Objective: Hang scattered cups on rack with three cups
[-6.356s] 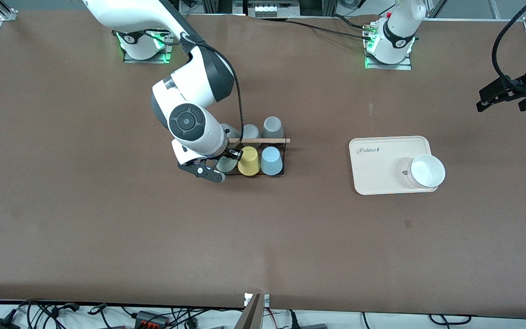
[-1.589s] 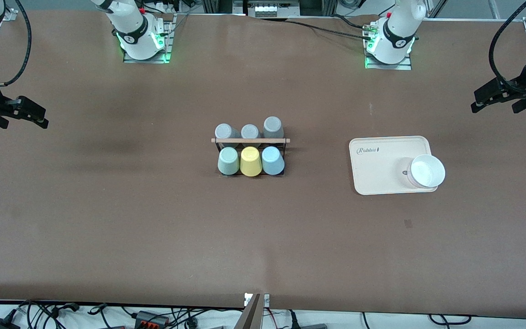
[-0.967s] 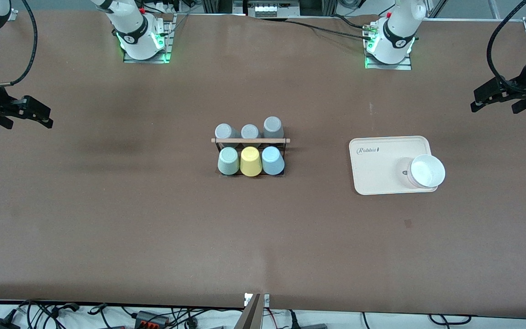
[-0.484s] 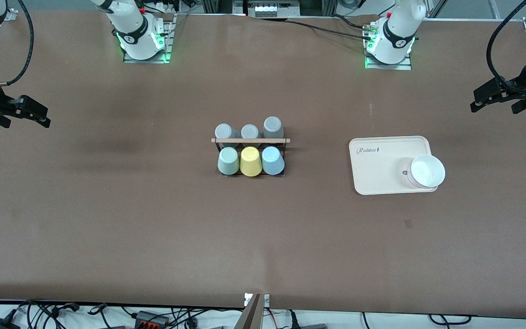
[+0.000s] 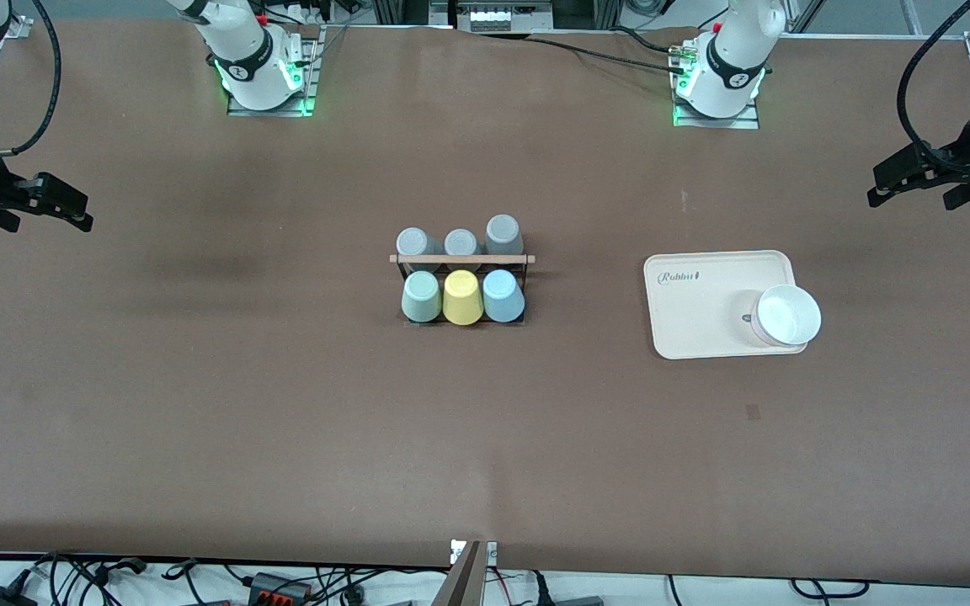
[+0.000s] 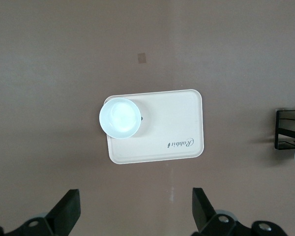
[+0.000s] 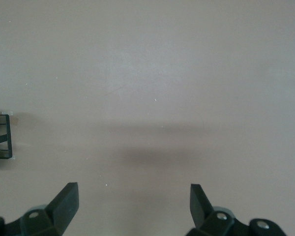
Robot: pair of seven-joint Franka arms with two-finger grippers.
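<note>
The black wire rack with a wooden rod stands mid-table. On its nearer row sit the pale mint green cup, a yellow cup and the light blue cup, all upside down. Three grey cups fill the farther row. My right gripper is open and empty, high over the table's right-arm end; it also shows in the right wrist view. My left gripper is open and empty, high over the left-arm end; it also shows in the left wrist view. The rack's edge shows in both wrist views.
A cream tray lies between the rack and the left arm's end, with a white bowl on its nearer corner. Both also show in the left wrist view, tray and bowl.
My right arm has let go of the mint green cup on the rack and withdrawn to the table's right-arm end. Over the last second both arms barely moved.
</note>
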